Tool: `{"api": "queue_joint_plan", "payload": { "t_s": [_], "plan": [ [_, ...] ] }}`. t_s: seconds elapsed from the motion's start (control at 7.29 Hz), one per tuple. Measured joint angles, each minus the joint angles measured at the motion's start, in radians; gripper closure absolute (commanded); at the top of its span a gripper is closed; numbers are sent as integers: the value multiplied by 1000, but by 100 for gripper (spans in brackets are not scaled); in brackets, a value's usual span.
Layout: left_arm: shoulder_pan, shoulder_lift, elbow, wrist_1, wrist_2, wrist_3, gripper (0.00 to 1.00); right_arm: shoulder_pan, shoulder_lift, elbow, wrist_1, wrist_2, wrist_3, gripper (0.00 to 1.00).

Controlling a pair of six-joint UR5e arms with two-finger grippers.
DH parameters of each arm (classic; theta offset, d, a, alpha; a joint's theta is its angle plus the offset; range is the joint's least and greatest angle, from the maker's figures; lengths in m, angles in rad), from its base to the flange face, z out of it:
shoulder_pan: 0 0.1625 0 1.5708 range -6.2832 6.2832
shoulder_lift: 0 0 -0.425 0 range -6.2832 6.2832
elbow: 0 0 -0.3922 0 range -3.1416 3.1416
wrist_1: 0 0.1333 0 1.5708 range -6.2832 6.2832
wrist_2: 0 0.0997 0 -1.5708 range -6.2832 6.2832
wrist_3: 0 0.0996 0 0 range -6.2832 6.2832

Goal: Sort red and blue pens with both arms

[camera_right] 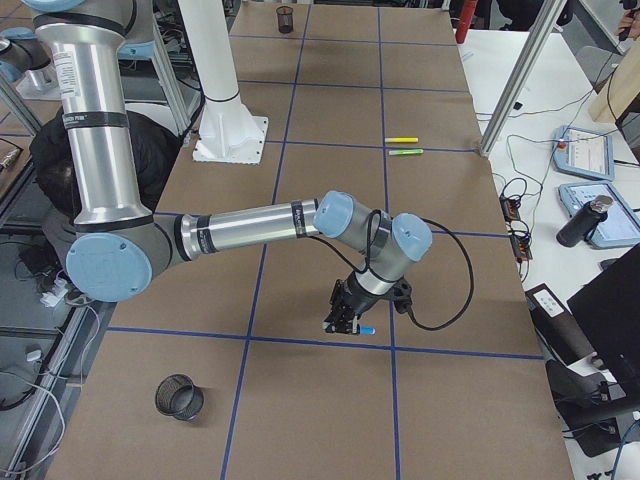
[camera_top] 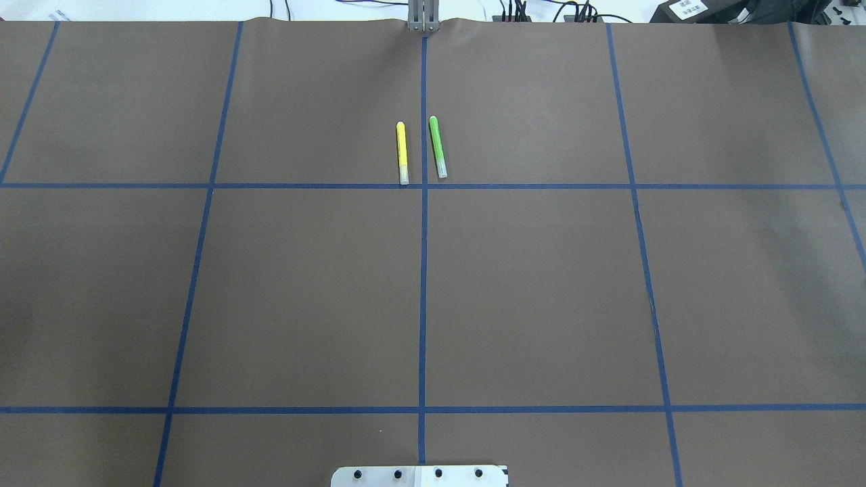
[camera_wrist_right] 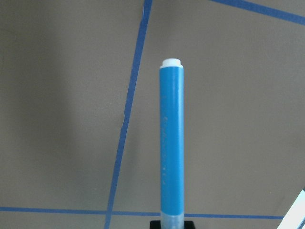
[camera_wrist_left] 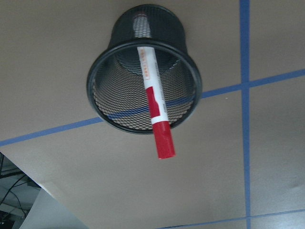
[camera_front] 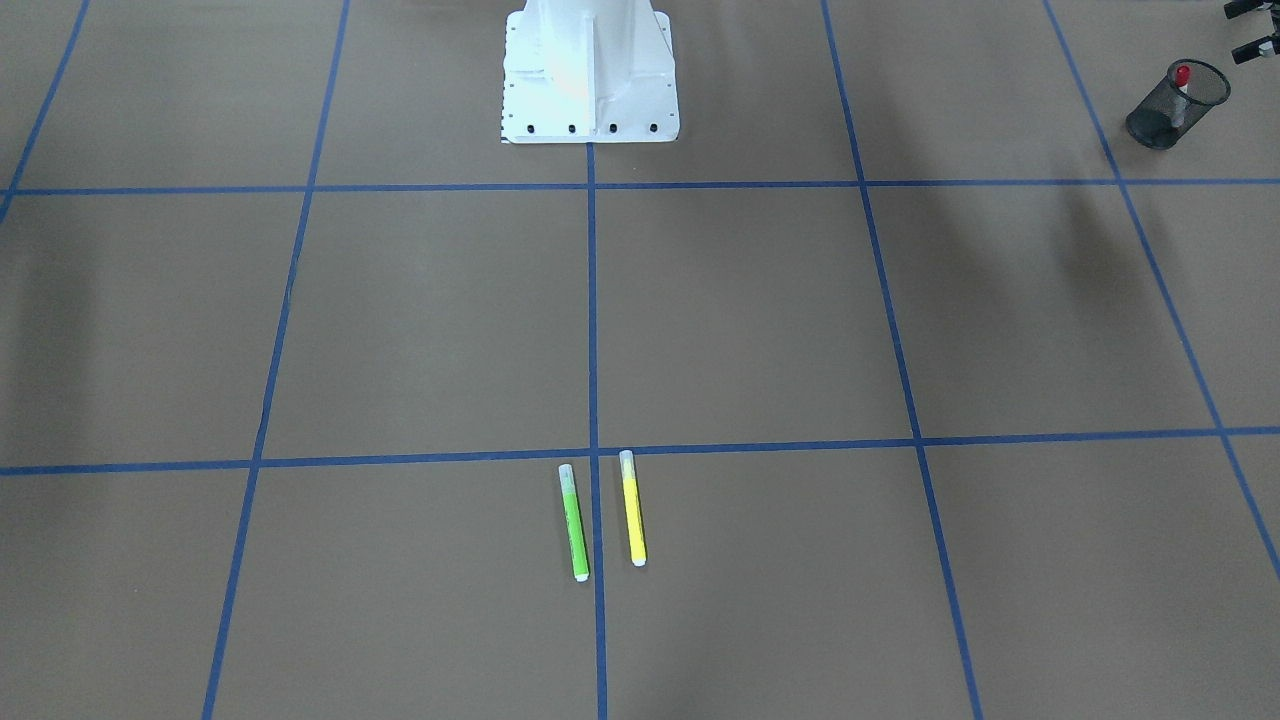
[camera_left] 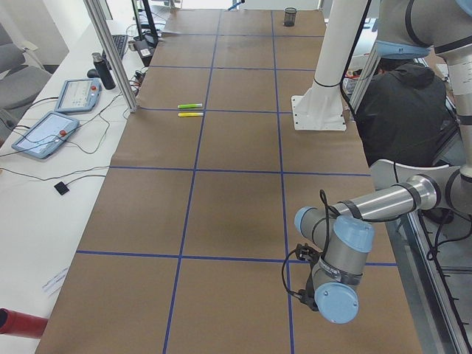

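The red pen [camera_wrist_left: 155, 112], white-barrelled with a red cap, stands tilted inside a black mesh cup [camera_wrist_left: 102, 107]; the front-facing view shows the same red pen [camera_front: 1183, 78] poking out of that cup [camera_front: 1178, 103] at the top right. My left gripper [camera_front: 1236, 30] hangs just beyond that cup, its two black fingers apart and holding nothing. The blue pen [camera_wrist_right: 171, 148] is held lengthwise above the brown table, with my right gripper [camera_right: 349, 318] shut on its capped end. A short blue tip [camera_right: 367, 330] sticks out beside the fingers.
A green marker [camera_top: 438, 147] and a yellow marker [camera_top: 402, 153] lie side by side near the table's far middle. A second black mesh cup [camera_right: 180, 397] stands near my right arm. The white robot base [camera_front: 590, 75] is at the table's edge, midway along it. A person in dark clothing [camera_left: 402, 103] sits behind the robot.
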Motion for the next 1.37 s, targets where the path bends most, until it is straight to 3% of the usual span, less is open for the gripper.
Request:
{"api": "queue_joint_plan", "payload": {
  "t_s": [0.27,0.69,1.1,1.37],
  "plan": [
    [2,-117,-29,-148,-12,-8,0,34,-80,-1,-12,0,-47,100],
    [6,-250,-35,-414,-1,-10,0,134,-150,-3,-143,-23,-215,100],
    [82,-283,-28,-732,19,-110,0,277,-192,-10,-298,-185,-358,100],
    [159,-285,-24,-887,22,-204,0,320,-261,-19,-361,-237,-398,100]
  ]
}}
